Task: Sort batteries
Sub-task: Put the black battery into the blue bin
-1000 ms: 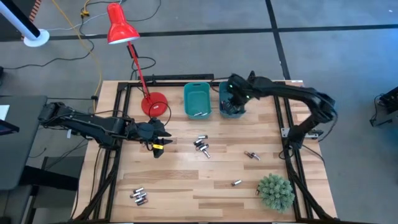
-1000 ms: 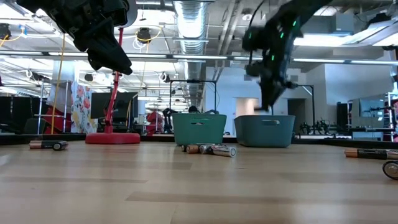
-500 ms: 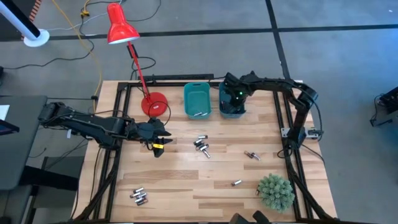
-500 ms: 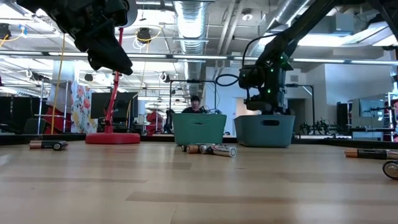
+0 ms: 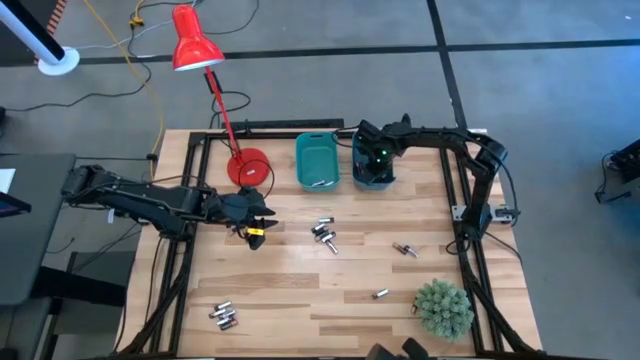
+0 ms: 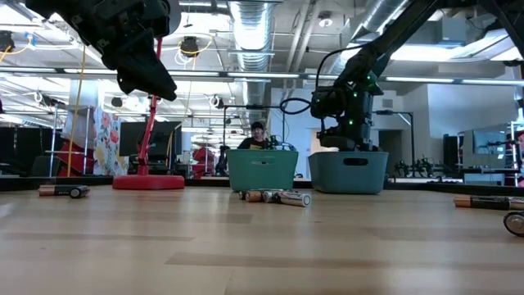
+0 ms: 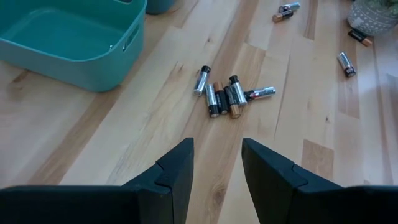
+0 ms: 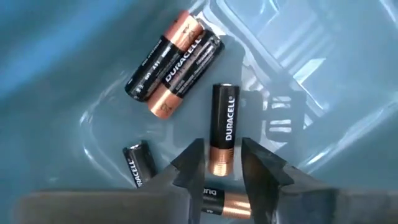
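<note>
- The right gripper (image 8: 222, 163), reaching down into the darker teal bin (image 5: 372, 168), is standing spread around an upright-looking battery (image 8: 222, 138), copper end toward the fingertips.
- Two paired batteries (image 8: 173, 61) are lying diagonally on the bin floor.
- The left gripper (image 7: 217, 163) is hovering open, empty, near a cluster of batteries (image 7: 227, 98) lying on the table (image 5: 300, 290).

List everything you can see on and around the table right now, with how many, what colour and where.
batteries: a cluster mid-table, a cluster near the front-left corner, a pair and two singles to the right; dark with copper or silver ends; at least five more inside the darker bin.
lighter teal bin: one, back centre.
darker teal bin: one, right of the lighter one.
desk lamp: one, red, back left.
potted plant: one, green, front right.
person: one, in the room behind.
left gripper: open, empty, above the table's left.
right gripper: inside the darker bin, parted, astride a battery.
</note>
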Motion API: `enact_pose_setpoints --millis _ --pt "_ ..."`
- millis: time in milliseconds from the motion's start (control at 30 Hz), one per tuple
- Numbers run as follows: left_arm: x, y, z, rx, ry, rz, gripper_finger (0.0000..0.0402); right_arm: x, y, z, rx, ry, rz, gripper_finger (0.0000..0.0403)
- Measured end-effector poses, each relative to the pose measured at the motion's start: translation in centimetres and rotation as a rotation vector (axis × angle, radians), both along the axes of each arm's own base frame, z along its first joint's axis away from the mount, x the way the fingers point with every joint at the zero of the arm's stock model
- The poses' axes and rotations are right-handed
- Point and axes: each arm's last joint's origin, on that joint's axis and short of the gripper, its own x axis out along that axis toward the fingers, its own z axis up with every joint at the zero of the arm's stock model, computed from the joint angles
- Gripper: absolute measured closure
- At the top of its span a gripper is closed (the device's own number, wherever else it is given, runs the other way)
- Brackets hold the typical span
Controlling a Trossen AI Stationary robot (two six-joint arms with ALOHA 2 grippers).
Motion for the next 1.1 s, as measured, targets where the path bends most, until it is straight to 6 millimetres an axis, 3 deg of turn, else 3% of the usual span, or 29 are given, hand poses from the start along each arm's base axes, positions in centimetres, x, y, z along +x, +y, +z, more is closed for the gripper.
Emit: enact_pose_setpoints --millis 200,367,500,667,800,933,1100 --pt "0.0 0.0 0.0 0.0 0.0 -0.001 0.0272 0.0 -0.9 1.8 -0.009 -0.012 -0.02 0.0251" --pt "0.0 0.0 0.0 0.0 0.0 -0.001 0.0272 -0.5 -1.1 5.5 -0.051 -0.067 -0.042 0.0239" --pt "0.0 0.0 0.0 0.0 0.0 -0.001 0.0272 -2.2 0.1 8.8 -0.057 -0.097 -0.1 0.0244" --pt "0.0 0.0 0.0 0.019 0.005 -0.015 0.0272 -4.9 4.1 13.0 -0.048 -0.113 -0.114 0.0254" --pt "0.0 0.0 0.0 0.035 0.008 -0.027 0.0272 -6.8 8.3 14.6 -0.062 -0.192 -0.088 0.0261" --pt "0.0 0.0 0.0 0.039 0.009 -0.03 0.0272 -8.7 12.5 14.3 -0.022 -0.261 -0.129 0.0264" --pt "0.0 0.0 0.0 0.076 0.018 -0.057 0.0272 -10.0 16.9 11.7 0.073 -0.238 -0.15 0.0265"
